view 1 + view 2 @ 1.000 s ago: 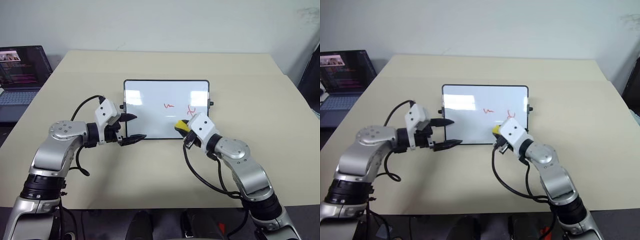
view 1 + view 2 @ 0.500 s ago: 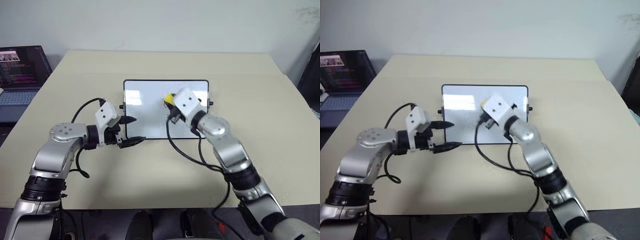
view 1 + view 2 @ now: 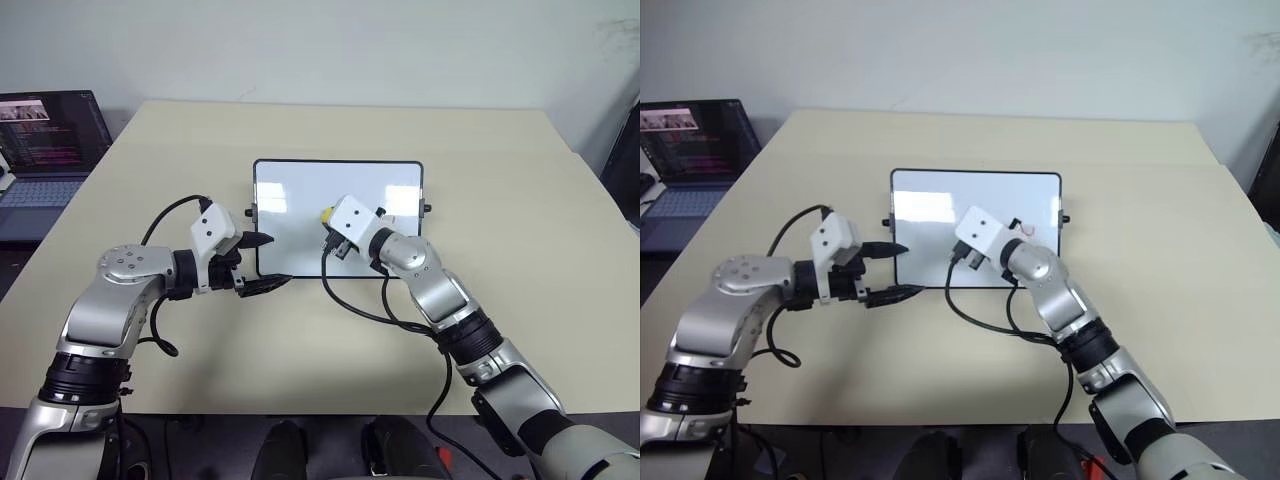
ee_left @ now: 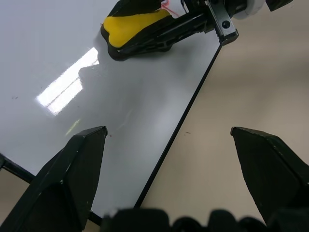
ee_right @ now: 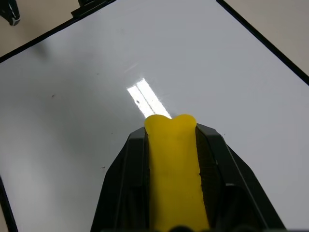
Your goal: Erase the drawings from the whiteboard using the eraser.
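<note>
A: Where is the eraser (image 5: 172, 169)?

B: Pinched between the fingers of the right end effector (image 3: 328, 215), over the middle of the whiteboard (image 3: 300, 195), which stands propped up on the worktop (image 3: 520, 220).

A: And the left end effector (image 3: 262, 262)?

B: Its fingers are spread, at the board's near left corner, with nothing in them.

A: Any drawings (image 3: 1024, 230) showing?

B: A small red mark shows just right of the right wrist. A laptop (image 3: 45, 150) sits off to the far left.
</note>
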Robot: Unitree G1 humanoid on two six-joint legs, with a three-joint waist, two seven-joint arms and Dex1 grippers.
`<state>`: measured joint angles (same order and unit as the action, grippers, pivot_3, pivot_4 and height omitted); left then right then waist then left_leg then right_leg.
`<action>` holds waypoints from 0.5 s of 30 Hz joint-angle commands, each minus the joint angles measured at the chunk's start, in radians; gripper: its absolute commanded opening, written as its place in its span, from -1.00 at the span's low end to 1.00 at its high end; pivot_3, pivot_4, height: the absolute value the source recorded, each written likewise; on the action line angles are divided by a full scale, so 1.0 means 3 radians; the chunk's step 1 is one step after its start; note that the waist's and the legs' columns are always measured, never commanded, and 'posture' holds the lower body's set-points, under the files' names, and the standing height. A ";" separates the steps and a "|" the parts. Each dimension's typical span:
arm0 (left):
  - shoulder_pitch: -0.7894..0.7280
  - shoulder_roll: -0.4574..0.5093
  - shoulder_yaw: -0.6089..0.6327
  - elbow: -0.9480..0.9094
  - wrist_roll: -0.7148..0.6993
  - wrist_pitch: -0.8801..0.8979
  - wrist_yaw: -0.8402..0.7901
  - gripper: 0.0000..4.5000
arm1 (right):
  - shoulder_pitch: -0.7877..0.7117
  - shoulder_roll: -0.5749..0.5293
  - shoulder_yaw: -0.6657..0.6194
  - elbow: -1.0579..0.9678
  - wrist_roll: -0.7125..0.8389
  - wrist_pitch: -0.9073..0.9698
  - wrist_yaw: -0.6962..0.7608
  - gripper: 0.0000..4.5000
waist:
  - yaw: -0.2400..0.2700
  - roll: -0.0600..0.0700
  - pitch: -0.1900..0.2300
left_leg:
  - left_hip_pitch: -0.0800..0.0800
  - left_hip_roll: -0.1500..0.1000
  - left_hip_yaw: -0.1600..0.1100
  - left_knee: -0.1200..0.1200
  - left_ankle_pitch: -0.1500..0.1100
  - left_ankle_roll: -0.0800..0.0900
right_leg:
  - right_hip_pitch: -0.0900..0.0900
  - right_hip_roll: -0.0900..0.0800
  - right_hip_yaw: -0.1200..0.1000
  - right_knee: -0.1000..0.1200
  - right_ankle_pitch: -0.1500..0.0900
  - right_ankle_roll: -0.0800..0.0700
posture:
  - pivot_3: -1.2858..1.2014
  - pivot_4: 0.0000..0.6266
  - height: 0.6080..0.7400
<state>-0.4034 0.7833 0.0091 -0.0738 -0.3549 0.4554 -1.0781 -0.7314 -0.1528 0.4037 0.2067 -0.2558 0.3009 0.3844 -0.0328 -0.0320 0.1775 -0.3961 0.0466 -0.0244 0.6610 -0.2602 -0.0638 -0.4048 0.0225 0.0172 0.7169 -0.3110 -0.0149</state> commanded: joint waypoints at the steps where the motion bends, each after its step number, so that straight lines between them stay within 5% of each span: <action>1: -0.0038 0.0035 0.0091 -0.0110 -0.0065 0.0000 0.0002 1.00 | -0.0126 -0.0034 -0.0206 0.0141 -0.0117 0.0034 -0.0288 -0.56 | 0.0001 0.0000 0.0000 | 0.0000 0.0000 0.0000 0.0001 0.0000 0.0000 | 0.0000 0.0000 0.0000 0.0001 0.0001 -0.0001 | 0.03 -0.52 1.00; 9: -0.0039 0.0019 0.0076 -0.0108 -0.0067 -0.0001 -0.0010 1.00 | 0.0110 -0.0149 0.0024 -0.0086 -0.0012 0.0424 0.0340 -0.56 | 0.0005 -0.0002 -0.0001 | -0.0001 0.0000 0.0000 0.0001 0.0001 0.0001 | 0.0001 -0.0001 0.0001 -0.0002 0.0002 -0.0001 | 0.03 -0.52 1.00; 15: -0.0047 -0.0006 0.0053 -0.0093 -0.0065 -0.0007 -0.0012 1.00 | -0.0085 -0.0075 -0.0259 0.0016 -0.0153 0.0157 -0.0299 -0.56 | 0.0000 -0.0001 -0.0001 | 0.0003 0.0000 0.0001 0.0002 0.0003 0.0002 | 0.0001 0.0001 0.0001 0.0001 0.0002 -0.0001 | 0.03 -0.52 1.00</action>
<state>-0.4040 0.7804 0.0084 -0.0737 -0.3551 0.4566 -1.0806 -0.7327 -0.1618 0.3900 0.1844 -0.2718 0.3503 0.3626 -0.0329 -0.0323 0.1772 -0.3954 0.0465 -0.0239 0.6617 -0.2590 -0.0626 -0.4044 0.0229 0.0175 0.7172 -0.3103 -0.0152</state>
